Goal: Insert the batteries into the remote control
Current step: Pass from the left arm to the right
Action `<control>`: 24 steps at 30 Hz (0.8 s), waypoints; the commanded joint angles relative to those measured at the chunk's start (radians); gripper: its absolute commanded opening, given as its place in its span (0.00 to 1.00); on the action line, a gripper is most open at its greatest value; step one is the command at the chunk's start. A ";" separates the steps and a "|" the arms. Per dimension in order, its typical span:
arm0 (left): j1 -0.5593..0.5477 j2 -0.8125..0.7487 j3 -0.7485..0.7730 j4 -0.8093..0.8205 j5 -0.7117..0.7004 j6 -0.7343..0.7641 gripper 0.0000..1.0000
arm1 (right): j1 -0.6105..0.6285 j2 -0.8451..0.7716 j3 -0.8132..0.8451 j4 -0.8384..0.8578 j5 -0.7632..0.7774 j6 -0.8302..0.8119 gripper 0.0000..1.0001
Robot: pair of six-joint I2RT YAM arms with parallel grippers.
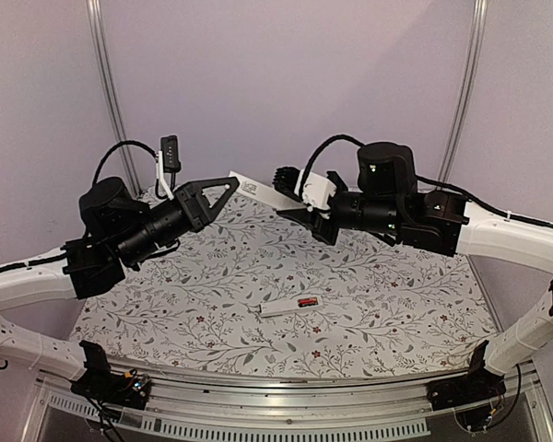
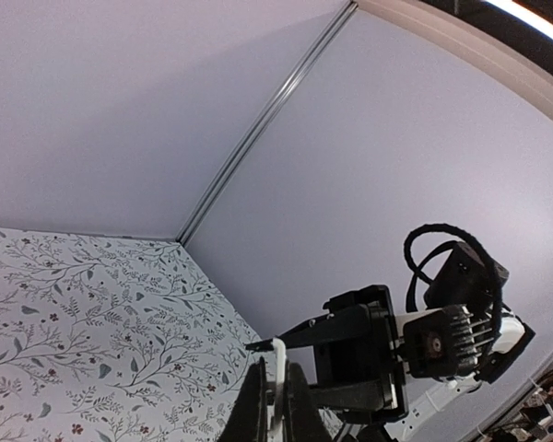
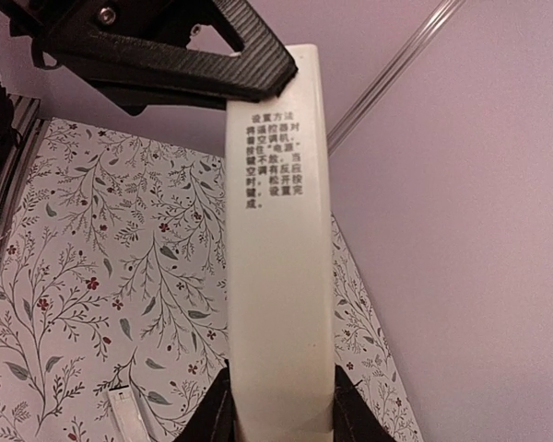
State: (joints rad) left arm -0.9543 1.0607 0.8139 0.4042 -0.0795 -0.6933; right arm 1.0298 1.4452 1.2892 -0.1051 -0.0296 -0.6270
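The remote control, a slim white bar with a small dark patch near its left end, hangs tilted, its left end higher, above the back of the table between both arms. My left gripper is shut on its left end, which shows as a thin white edge pinched in the left gripper. My right gripper is shut on the other end; the printed white face of the remote control rises out of that gripper. A black and red battery lies at the right end of a thin white strip on the table.
The floral tablecloth covers the table. Pale walls with metal corner posts close the back. The white strip lies below the held bar. A metal rail runs along the near edge.
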 commanded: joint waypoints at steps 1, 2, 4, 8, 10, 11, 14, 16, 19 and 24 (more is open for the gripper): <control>0.019 0.007 -0.016 -0.010 0.003 -0.006 0.00 | 0.009 0.002 0.027 0.004 0.022 0.000 0.17; 0.021 0.006 -0.019 -0.013 0.000 -0.005 0.00 | 0.009 0.002 0.027 -0.002 0.023 0.001 0.14; 0.025 -0.001 -0.025 -0.024 -0.008 -0.003 0.02 | 0.009 0.003 0.028 -0.016 0.049 0.000 0.08; 0.031 -0.026 -0.037 -0.069 -0.052 0.044 0.62 | 0.009 0.004 0.022 -0.054 0.079 -0.008 0.03; 0.030 -0.050 -0.033 -0.114 -0.094 0.106 0.74 | 0.003 0.010 0.021 -0.095 0.078 -0.015 0.00; 0.030 -0.067 -0.030 -0.140 -0.119 0.143 0.75 | -0.005 0.015 0.022 -0.126 0.063 -0.017 0.00; 0.030 -0.118 -0.029 -0.212 -0.184 0.268 0.74 | -0.045 0.039 0.023 -0.231 -0.036 -0.013 0.00; 0.031 -0.143 -0.023 -0.272 -0.208 0.346 0.72 | -0.074 0.060 0.022 -0.306 -0.099 -0.016 0.00; 0.031 -0.158 -0.018 -0.340 -0.209 0.445 0.71 | -0.101 0.116 0.032 -0.391 -0.132 -0.033 0.00; 0.030 -0.153 -0.032 -0.398 -0.047 0.602 0.73 | -0.150 0.238 0.097 -0.511 -0.173 -0.049 0.00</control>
State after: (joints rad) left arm -0.9344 0.8986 0.7918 0.1139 -0.2436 -0.2832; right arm 0.9123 1.6035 1.3258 -0.4629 -0.1345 -0.6571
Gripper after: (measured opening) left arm 0.724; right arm 0.277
